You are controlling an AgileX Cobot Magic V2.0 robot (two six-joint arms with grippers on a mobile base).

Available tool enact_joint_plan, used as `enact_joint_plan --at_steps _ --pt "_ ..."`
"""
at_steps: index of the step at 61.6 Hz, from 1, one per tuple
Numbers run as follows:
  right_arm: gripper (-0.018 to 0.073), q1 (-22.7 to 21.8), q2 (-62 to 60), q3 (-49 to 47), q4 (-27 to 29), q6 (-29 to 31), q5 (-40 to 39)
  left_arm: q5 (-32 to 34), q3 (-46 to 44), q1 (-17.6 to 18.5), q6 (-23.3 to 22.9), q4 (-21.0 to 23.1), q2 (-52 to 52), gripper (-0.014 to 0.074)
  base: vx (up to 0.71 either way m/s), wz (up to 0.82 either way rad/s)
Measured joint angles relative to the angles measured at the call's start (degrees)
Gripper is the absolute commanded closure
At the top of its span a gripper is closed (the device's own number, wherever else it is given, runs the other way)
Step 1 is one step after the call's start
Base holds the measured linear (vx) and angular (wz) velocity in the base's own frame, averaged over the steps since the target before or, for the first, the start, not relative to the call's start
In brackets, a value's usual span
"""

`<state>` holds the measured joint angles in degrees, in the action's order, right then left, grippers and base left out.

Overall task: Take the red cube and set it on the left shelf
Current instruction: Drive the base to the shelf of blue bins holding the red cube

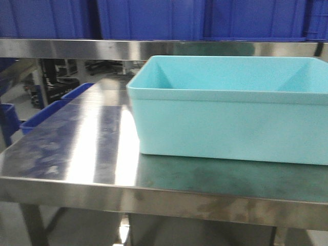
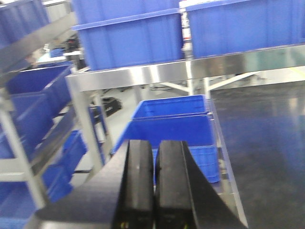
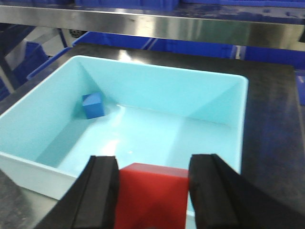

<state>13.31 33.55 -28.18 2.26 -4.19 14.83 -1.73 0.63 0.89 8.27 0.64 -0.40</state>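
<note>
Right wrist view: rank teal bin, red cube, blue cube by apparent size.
1. teal bin: fills most of the frame.
2. red cube: looks big, but it is held in the right tool, right at the camera.
3. blue cube: small, in the bin's far left corner.
True red-versus-blue size is unsure; they may be alike.

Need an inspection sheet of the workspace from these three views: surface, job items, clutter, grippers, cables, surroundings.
Surface: stainless steel table, reflective, carries a light turquoise plastic bin.
Job's things: red cube held between the right gripper's fingers, at the bin's near rim in the right wrist view.
Clutter: small blue cube inside the bin, against its left wall.
Grippers: right gripper shut on the red cube; left gripper shut, empty.
Cables: nothing seen.
Surroundings: blue plastic crates on steel shelving, more crates below and to the side.
</note>
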Motion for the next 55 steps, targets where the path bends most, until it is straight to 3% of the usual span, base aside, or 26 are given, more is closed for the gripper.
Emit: enact_joint_plan --at_steps 55 --pt "0.0511 0.0 0.0 0.0 0.0 0.0 0.0 0.0 0.0 0.0 0.0 0.0 0.0 0.0491 -0.10 0.29"
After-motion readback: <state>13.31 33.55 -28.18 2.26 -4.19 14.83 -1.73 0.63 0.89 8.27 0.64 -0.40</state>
